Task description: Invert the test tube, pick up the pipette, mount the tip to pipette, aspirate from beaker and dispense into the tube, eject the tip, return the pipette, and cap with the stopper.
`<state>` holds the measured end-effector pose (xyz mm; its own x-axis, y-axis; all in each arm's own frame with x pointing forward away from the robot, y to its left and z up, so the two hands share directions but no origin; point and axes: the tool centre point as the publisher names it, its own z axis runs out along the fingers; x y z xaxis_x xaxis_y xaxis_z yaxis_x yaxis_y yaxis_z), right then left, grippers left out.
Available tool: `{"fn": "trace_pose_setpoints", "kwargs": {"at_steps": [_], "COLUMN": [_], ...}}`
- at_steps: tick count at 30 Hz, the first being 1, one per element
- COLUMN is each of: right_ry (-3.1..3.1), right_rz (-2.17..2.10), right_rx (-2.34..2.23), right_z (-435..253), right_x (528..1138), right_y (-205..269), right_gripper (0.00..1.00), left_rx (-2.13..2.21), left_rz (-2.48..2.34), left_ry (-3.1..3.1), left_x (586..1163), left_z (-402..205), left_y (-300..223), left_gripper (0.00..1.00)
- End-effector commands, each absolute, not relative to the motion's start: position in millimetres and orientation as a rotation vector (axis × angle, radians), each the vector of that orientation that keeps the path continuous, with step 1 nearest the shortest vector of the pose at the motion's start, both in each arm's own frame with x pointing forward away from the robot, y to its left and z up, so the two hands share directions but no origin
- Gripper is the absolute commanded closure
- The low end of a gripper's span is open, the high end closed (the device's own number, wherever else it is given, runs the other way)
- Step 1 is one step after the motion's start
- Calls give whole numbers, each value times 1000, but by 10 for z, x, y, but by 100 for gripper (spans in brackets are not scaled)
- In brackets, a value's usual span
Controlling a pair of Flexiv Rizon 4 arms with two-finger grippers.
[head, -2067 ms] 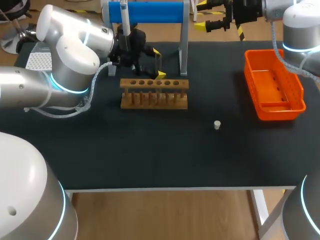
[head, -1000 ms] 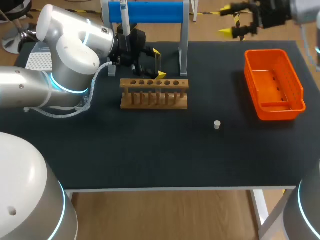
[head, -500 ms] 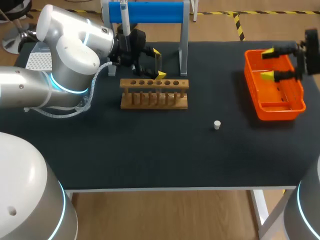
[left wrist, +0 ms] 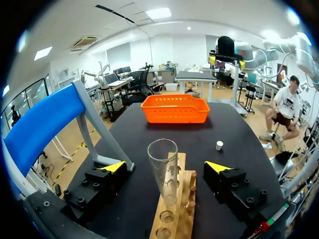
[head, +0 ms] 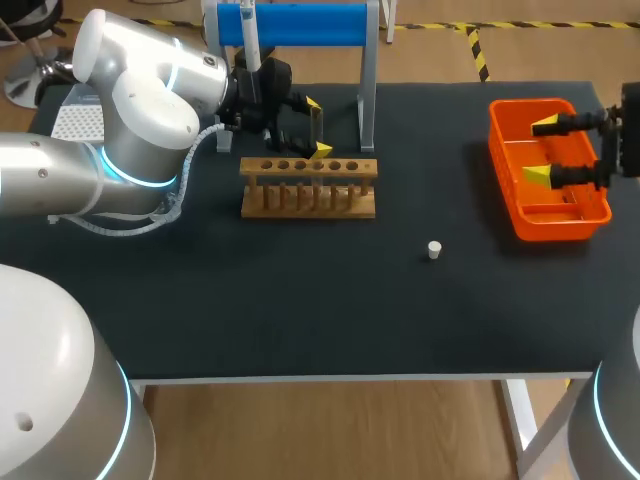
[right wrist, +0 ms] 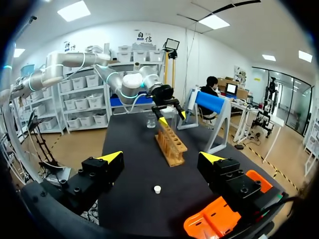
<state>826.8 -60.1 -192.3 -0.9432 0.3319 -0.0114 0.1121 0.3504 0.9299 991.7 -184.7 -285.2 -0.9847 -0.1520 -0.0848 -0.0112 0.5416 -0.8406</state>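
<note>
1. The left pincer (head: 318, 127) hangs over the wooden rack (head: 308, 187) near the back edge of the worktop (head: 300, 300). Its fingers are spread wide and grip nothing.
2. The test tube (left wrist: 163, 164) stands between those fingers with a clear gap on either side. Its long axis is upright, the mouth is up, and the lower end goes down into the rack.
3. With the mouth already up, the inverting step looks finished, and the stopper is probably next.
4. The pipette hangs from the blue-barred stand (head: 310, 22) at the back edge of the worktop. Its long axis is vertical, and it is just behind the left pincer, toward the left corner.
5. The right pincer (head: 541, 150) is also released and empty. It hovers over the orange basket (head: 560, 228) at the right edge, well apart from the stand.
6. The left arm is much nearer the pipette. It would have to lift clear of the tube and approach from the side, with its fingers across the upright handle.
7. The beaker (right wrist: 151, 120) stands beyond the rack's far end, toward the left edge of the worktop.
8. The stopper (head: 434, 250) sits alone on the worktop between the rack and the basket, toward the front. It is nearer the right arm.
</note>
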Motion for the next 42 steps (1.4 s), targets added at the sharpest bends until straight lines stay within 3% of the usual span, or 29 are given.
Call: {"fn": "trace_pose_setpoints", "kwargs": {"at_steps": [1, 13, 42], "right_ry": [2403, 2429, 2590], "right_rz": [1627, 1575, 1377], "right_rx": [412, 460, 461], "right_z": [-1921, -2248, -3437], "right_x": [8232, 8097, 7958], "right_y": [-592, -587, -79], "right_gripper": [0, 0, 0], "left_rx": [-142, -142, -142], "left_rz": [-1427, -1427, -1427], "left_ry": [2626, 2626, 2626], "left_x": [9914, 9914, 9914], "left_z": [-2850, -2850, -2850], "left_y": [-1853, -1853, -1853], "left_gripper": [0, 0, 0]}}
